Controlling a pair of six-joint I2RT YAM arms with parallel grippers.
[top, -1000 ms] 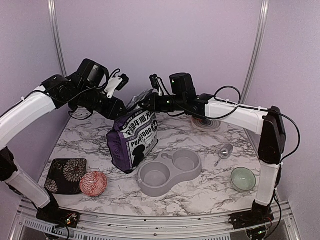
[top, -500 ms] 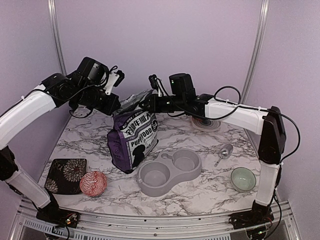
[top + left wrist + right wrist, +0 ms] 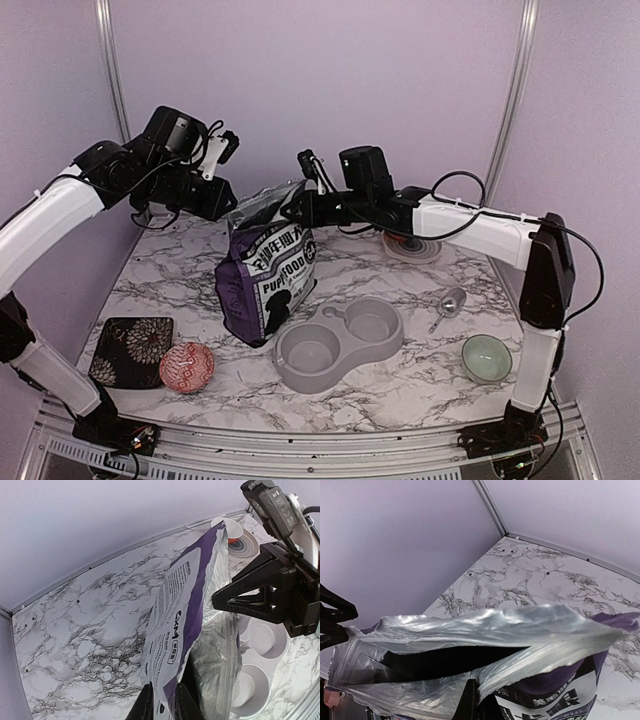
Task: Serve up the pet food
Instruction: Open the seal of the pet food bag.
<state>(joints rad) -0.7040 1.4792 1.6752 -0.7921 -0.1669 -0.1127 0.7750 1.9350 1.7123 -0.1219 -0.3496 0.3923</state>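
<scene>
Two pincers holding open the purple puppy food bag (image 3: 265,285), left pincer (image 3: 165,702) nipping its printed edge, right pincer (image 3: 474,702) clamping the foil lip (bag standing on the marble counter (image 3: 420,375)).

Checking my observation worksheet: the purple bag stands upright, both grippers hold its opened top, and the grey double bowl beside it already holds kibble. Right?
One thing is wrong: the grey double bowl is empty; the top external view shows both wells bare. The purple bag stands upright, left gripper and right gripper holding its opened top.
</scene>
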